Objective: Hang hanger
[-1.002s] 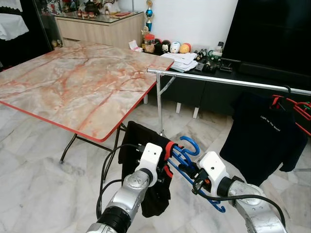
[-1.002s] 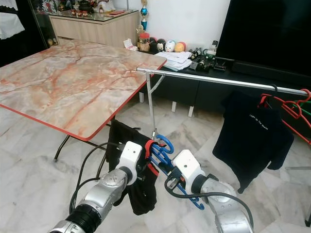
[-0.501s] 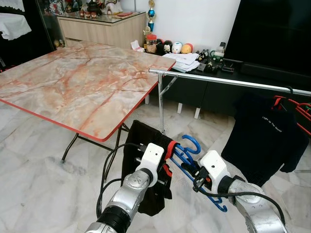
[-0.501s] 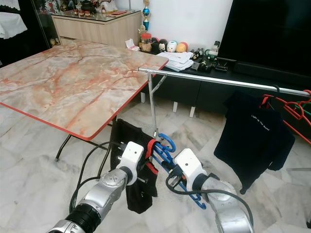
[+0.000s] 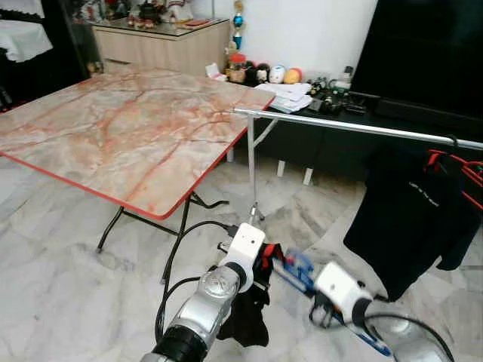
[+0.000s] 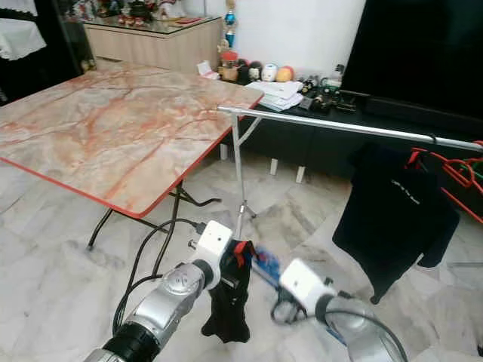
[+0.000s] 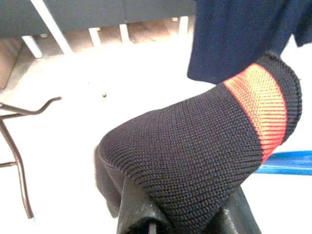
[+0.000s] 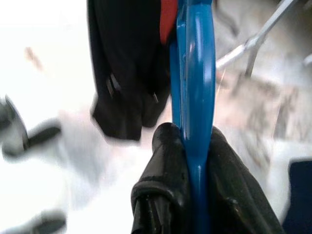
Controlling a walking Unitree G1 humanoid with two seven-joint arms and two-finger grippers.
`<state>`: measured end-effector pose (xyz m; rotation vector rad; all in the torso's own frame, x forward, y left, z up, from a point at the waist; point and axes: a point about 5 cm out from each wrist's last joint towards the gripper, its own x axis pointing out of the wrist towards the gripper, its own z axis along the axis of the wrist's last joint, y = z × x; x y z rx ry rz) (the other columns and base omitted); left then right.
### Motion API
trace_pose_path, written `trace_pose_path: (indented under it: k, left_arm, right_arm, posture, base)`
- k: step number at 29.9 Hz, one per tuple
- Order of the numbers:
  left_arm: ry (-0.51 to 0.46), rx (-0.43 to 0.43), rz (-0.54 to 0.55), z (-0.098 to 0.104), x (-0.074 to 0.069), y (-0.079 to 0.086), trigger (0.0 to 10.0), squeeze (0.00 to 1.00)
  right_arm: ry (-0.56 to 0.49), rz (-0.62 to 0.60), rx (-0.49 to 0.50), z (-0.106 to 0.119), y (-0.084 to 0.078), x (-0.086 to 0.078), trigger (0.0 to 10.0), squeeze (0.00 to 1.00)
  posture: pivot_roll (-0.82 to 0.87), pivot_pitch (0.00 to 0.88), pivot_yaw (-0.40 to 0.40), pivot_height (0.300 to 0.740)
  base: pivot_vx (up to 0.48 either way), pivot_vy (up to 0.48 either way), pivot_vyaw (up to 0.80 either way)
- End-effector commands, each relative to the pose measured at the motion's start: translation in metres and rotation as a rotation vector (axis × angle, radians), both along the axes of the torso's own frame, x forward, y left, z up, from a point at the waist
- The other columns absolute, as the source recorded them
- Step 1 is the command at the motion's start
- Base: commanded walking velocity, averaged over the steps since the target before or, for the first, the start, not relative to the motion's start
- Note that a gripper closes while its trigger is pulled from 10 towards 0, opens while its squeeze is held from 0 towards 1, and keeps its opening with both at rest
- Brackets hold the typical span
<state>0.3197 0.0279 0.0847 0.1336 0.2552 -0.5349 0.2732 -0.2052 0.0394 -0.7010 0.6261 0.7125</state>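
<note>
Your right gripper (image 8: 192, 146) pinches the blue hanger (image 8: 195, 73), the left gripper (image 7: 185, 214) clamps the black garment (image 7: 195, 146), low before the rail (image 5: 355, 127); next, work the hanger into the garment.

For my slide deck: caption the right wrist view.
Right gripper clamped on a glossy blue plastic hanger, with a dark knitted garment hanging beside it above pale marble floor.

Blue hanger (image 8: 196, 87), pinched between black fingers (image 8: 165, 165). Black knit garment (image 7: 195, 146) with red-orange band at its hem. Table (image 5: 128, 128) in pink-and-cream marble pattern, red-edged. Silver rail (image 5: 355, 128); navy shirt (image 5: 411, 219) with small white print; red hangers (image 5: 460, 170) at rail's right end. White-grey marbled floor (image 5: 60, 256).
</note>
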Motion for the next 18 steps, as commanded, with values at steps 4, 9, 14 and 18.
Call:
trace_pose_path:
  k: [4, 9, 14, 18]
  left_arm:
    - [-0.017, 0.034, 0.005, 0.002, 0.000, 0.004, 0.0, 0.00]
    - [0.025, 0.116, 0.043, -0.008, 0.001, 0.015, 0.0, 0.00]
    - [0.102, 0.235, 0.004, -0.023, -0.004, 0.029, 0.0, 0.00]
    - [0.111, 0.329, 0.001, -0.030, -0.005, 0.039, 0.0, 0.00]
  right_arm:
    - [0.125, 0.095, -0.082, -0.016, -0.010, -0.017, 0.0, 0.00]
    - [0.202, 0.239, -0.103, -0.010, -0.015, -0.028, 0.0, 0.00]
    - [0.125, 0.222, -0.204, 0.012, -0.033, -0.011, 0.0, 0.00]
    - [0.076, 0.205, -0.227, 0.029, -0.038, -0.001, 0.0, 0.00]
  posture:
    - [0.10, 0.000, 0.008, 0.740]
    - [0.10, 0.000, 0.010, 0.740]
    - [0.10, 0.000, 0.013, 0.740]
    - [0.10, 0.000, 0.016, 0.740]
  base:
    - [0.000, 0.000, 0.00]
    - [0.000, 0.000, 0.00]
    - [0.000, 0.000, 0.00]
    - [0.000, 0.000, 0.00]
